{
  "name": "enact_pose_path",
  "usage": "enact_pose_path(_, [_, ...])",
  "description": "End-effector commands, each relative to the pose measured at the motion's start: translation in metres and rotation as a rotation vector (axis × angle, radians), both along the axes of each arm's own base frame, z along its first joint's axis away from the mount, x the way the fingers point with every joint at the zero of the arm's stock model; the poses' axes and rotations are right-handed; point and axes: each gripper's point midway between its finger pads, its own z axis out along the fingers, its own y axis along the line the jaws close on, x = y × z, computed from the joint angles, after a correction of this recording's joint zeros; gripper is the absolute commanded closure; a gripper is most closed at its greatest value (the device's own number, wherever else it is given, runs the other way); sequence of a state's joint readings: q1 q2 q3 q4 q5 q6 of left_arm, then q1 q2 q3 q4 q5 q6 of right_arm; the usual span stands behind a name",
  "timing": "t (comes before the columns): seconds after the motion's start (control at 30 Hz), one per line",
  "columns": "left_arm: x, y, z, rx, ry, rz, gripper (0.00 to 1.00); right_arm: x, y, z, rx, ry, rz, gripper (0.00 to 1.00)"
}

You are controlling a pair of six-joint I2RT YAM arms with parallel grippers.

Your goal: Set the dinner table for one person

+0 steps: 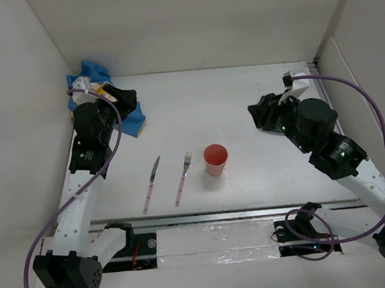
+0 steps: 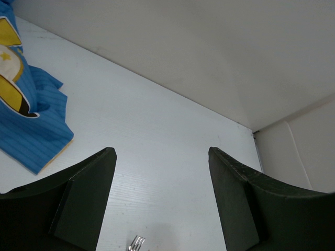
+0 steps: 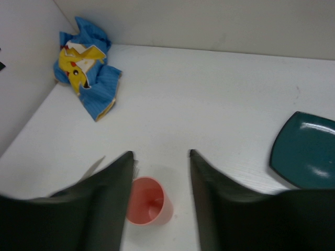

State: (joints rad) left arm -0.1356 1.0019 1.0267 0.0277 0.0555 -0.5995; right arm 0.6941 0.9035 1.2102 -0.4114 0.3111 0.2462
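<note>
Your dinner table [image 1: 243, 106] lies under both arms, its metal rail [image 1: 219, 215] along the near edge. Just past the rail lie a pink-handled knife [image 1: 151, 183] and fork [image 1: 183, 178], side by side, with an upright pink cup [image 1: 215, 159] to their right. Your left gripper [image 2: 161, 151] and right gripper [image 3: 160, 153] are both released and hold nothing. A teal plate [image 3: 306, 151] sits right of the cup. A crumpled blue cloth [image 1: 90, 73] fills the far-left corner.

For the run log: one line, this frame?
left pincer open, empty; right pincer open, empty; knife, fork, cup on table; cloth crumpled far-left; plate apart
</note>
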Motion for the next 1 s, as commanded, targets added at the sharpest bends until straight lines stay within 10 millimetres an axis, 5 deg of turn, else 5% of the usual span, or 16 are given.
enact_pose_path(0.0, [0.009, 0.015, 0.009, 0.007, -0.036, 0.087, 0.32, -0.001, 0.0, 0.008, 0.033, -0.026, 0.006, 0.59])
enact_pose_path(0.03, [0.013, 0.017, 0.003, 0.01, -0.015, 0.103, 0.31, 0.0, -0.002, 0.008, 0.04, -0.028, -0.002, 0.78])
enact_pose_path(0.1, [0.021, 0.023, 0.006, 0.008, -0.01, 0.138, 0.34, 0.0, 0.001, 0.003, 0.044, -0.026, 0.011, 1.0])
enact_pose_path(0.2, [0.034, 0.025, 0.003, -0.026, 0.013, 0.173, 0.6, -0.003, 0.005, -0.006, 0.047, -0.006, 0.038, 1.0])
enact_pose_path(0.23, [0.041, 0.025, 0.002, -0.022, 0.008, 0.177, 0.82, -0.004, 0.005, -0.009, 0.047, -0.001, 0.039, 1.0])
enact_pose_path(0.3, [0.05, 0.028, 0.001, -0.014, 0.015, 0.201, 1.0, -0.005, 0.004, -0.013, 0.045, 0.001, 0.039, 1.0])
enact_pose_path(0.47, [0.089, 0.076, -0.064, -0.001, 0.209, 0.277, 0.98, -0.009, -0.002, -0.029, 0.029, 0.03, 0.019, 1.0])
enact_pose_path(0.53, [0.097, 0.1, -0.091, -0.005, 0.258, 0.328, 0.83, -0.008, -0.006, -0.033, 0.052, 0.041, -0.009, 1.0])
enact_pose_path(0.6, [0.099, 0.126, -0.114, -0.004, 0.317, 0.386, 0.8, -0.008, -0.003, -0.041, 0.05, 0.052, 0.001, 1.0])
enact_pose_path(0.63, [0.102, 0.128, -0.143, 0.008, 0.395, 0.39, 0.78, -0.008, -0.003, -0.044, 0.051, 0.056, 0.002, 1.0])
enact_pose_path(0.7, [0.107, 0.133, -0.162, 0.039, 0.461, 0.4, 0.78, -0.007, -0.001, -0.049, 0.047, 0.06, 0.008, 1.0])
enact_pose_path(0.8, [0.107, 0.138, -0.218, 0.064, 0.615, 0.419, 0.77, -0.006, 0.001, -0.058, 0.035, 0.074, 0.012, 0.98])
enact_pose_path(0.97, [0.107, 0.135, -0.259, 0.066, 0.709, 0.403, 0.76, -0.004, 0.006, -0.063, 0.044, 0.077, 0.031, 0.83])
